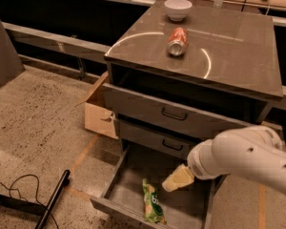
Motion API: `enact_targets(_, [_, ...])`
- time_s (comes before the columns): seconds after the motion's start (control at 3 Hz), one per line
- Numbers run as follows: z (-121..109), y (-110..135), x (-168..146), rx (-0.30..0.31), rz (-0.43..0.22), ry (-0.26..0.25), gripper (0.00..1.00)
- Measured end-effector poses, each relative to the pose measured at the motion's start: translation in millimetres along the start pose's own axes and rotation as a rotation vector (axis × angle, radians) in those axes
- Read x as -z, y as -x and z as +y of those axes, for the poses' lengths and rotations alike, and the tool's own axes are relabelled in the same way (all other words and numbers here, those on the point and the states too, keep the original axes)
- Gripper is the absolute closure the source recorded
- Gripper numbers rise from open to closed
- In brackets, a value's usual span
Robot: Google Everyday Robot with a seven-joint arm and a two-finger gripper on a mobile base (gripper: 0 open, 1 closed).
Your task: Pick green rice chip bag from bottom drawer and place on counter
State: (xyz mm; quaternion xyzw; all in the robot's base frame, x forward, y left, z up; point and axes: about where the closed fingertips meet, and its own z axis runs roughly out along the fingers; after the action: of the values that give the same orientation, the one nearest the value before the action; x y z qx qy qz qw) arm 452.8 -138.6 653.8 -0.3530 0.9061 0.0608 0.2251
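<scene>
The green rice chip bag lies flat on the grey floor of the open bottom drawer, near its front edge. My gripper hangs over the drawer, just right of and slightly above the bag, apart from it. The white arm comes in from the right. The counter is the glossy grey-brown cabinet top with a white arc line.
An orange-red soda can lies on its side on the counter and a white bowl stands behind it. Two upper drawers with dark handles are closed. A cardboard box stands left of the cabinet. A black cable and rod lie on the speckled floor.
</scene>
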Motion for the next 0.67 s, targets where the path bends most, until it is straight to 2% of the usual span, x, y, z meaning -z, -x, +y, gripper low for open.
enact_targets(0.33, [9,-52,-48,-0.146,0.0,0.013,0.0])
enact_targets(0.67, [4,-90,-83,-0.265,-0.045,0.003,0.0])
